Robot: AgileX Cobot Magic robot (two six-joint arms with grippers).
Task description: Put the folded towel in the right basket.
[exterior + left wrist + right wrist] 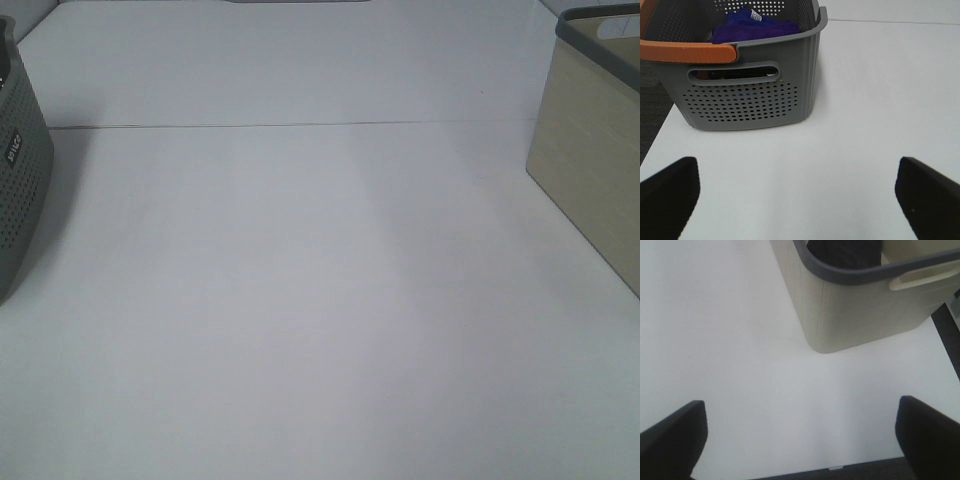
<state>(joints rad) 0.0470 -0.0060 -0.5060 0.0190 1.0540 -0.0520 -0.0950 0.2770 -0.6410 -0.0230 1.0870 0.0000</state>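
- Left gripper (797,200) hangs over bare table (300,300) with its 2 fingers spread wide and nothing between them; it faces the grey basket (750,95), well short of it.
- Right gripper (800,440) is likewise spread and empty, looking down at the beige basket (860,315) — the goal.
- Cloths (757,27) — purple and blue, loose — lie inside the grey basket, near the back, with a white label showing. They are not on the table; the high view shows no towel at all.
- Something dark (845,252) sits in the beige basket; it looks like cloth of some kind, but I cannot tell what it is.
- Step in hand, as I judge it: the right gripper draws back, empty, from the beige basket.
- To do it well:
  - stay above the rim and clear the handle while drawing back;
  - keep the fingers spread and off whatever lies inside, so it stays in place;
  - lift straight up so the basket is not dragged.
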